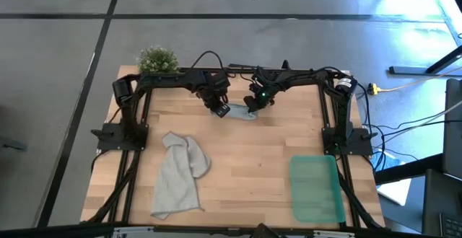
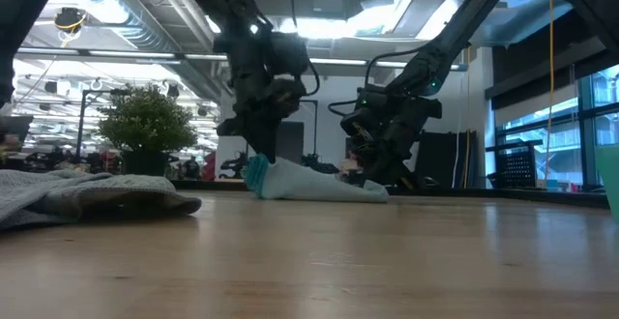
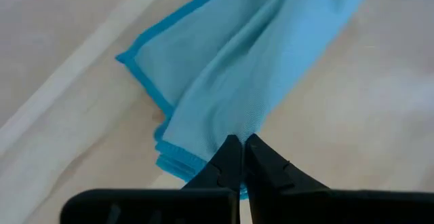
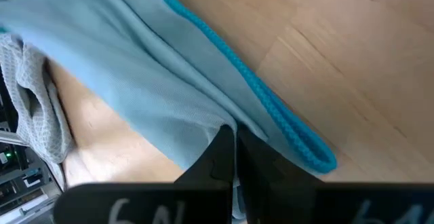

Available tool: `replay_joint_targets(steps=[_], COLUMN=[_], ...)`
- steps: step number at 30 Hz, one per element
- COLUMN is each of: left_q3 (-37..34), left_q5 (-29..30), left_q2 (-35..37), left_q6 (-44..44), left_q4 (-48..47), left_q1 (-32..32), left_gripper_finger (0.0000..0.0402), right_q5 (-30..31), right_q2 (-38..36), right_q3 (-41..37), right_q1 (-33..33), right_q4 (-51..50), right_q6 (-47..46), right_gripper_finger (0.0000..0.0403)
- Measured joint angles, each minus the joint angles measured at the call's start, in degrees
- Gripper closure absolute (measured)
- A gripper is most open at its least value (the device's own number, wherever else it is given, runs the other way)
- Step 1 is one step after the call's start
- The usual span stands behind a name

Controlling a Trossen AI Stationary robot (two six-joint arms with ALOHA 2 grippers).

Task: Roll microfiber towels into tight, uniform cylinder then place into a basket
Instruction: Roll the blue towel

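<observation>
The pale blue towel [image 1: 238,112] lies bunched into a long band on the table near its far edge, between my two grippers. My left gripper [image 1: 220,109] is shut on its left end and my right gripper [image 1: 253,107] is shut on its right end. The towel also shows in the low view [image 2: 314,186]. The light grey towel [image 1: 179,174] lies crumpled at the near left, flat on the wood. The green basket [image 1: 316,189] stands at the near right. My left gripper pinches the blue towel's bunched folds [image 3: 234,125] between its two fingers, near a turquoise hemmed corner, several layers. The fingers come from above, pointing down. That end is lifted a little. My right gripper pinches the towel's gathered cloth [image 4: 217,115] beside its hemmed edge [image 4: 271,115], from above. The towel's right end lies on the table, slack.
A small green potted plant [image 1: 157,60] stands at the far left corner. Black arm frames run along the table's left, right and far sides. Bare wood lies in the middle between the grey towel and the basket.
</observation>
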State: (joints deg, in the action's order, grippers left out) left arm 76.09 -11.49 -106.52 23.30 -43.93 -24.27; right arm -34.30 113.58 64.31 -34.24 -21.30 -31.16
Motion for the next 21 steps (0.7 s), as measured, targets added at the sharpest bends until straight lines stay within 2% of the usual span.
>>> replay_joint_targets(steps=[10,15,21], left_q3=[0.0,0.11,0.15], left_q5=[6.06,6.1,5.95], left_q2=[-4.57,-6.25,-6.47], left_q6=[-1.41,-1.46,-2.91], left_q4=[2.83,4.6,4.62], left_q1=[-0.13,-0.13,-0.13], left_gripper_finger=[0.04,0.04,0.04], right_q5=[-0.37,-3.7,-6.03], right_q2=[0.07,0.2,0.24], right_q3=[0.0,-0.13,-0.17], right_q1=[0.29,0.26,0.33], right_q4=[0.04,-0.09,-0.16], right_q6=[0.85,7.16,9.21], right_gripper_finger=[0.0393,0.0391,0.0357])
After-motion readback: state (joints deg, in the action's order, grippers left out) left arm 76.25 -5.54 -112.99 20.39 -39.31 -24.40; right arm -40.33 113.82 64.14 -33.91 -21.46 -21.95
